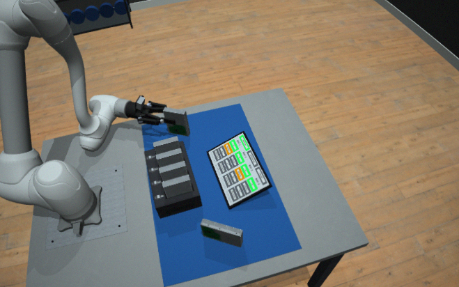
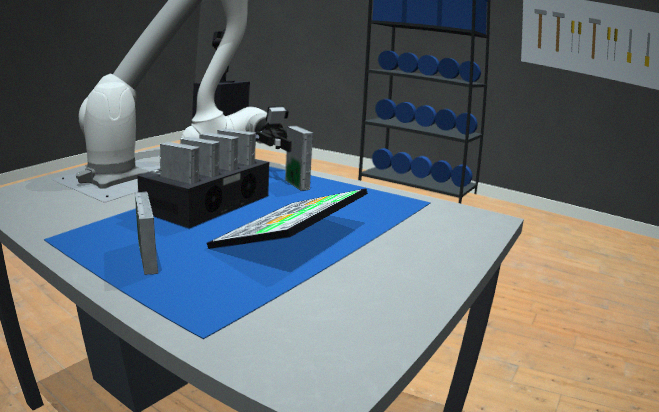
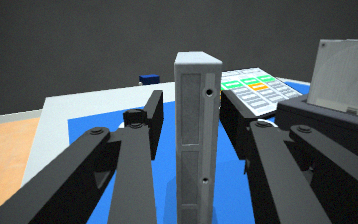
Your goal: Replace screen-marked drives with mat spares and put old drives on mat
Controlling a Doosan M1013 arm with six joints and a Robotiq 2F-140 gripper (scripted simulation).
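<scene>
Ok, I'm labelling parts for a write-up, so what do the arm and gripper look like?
The arm is off-white and smooth, with rounded joint housings and tube-like links; no outside cables stand out. The gripper is black, with two slim, linked fingers and round pivot pins.

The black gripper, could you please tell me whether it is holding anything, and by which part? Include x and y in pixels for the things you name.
Nothing; the black gripper [image 1: 170, 113] [image 2: 287, 144] [image 3: 191, 104] stands open around an upright silver drive [image 1: 179, 122] [image 2: 299, 153] [image 3: 195, 165].

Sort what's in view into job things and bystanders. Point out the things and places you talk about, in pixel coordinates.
Job:
- drive between the gripper's fingers [image 1: 176, 121] [image 2: 299, 158]
- loose drive near the mat's front [image 1: 221, 233] [image 2: 147, 235]
- dock with four drives [image 1: 179, 206] [image 2: 173, 204]
- screen [image 1: 239, 170] [image 2: 290, 214] [image 3: 260, 95]
- blue mat [image 1: 270, 228] [image 2: 203, 301]
- gripper [image 1: 166, 113] [image 2: 289, 144] [image 3: 191, 104]

Not job:
- shelf rack [image 2: 364, 127]
- tool poster [image 2: 593, 71]
</scene>
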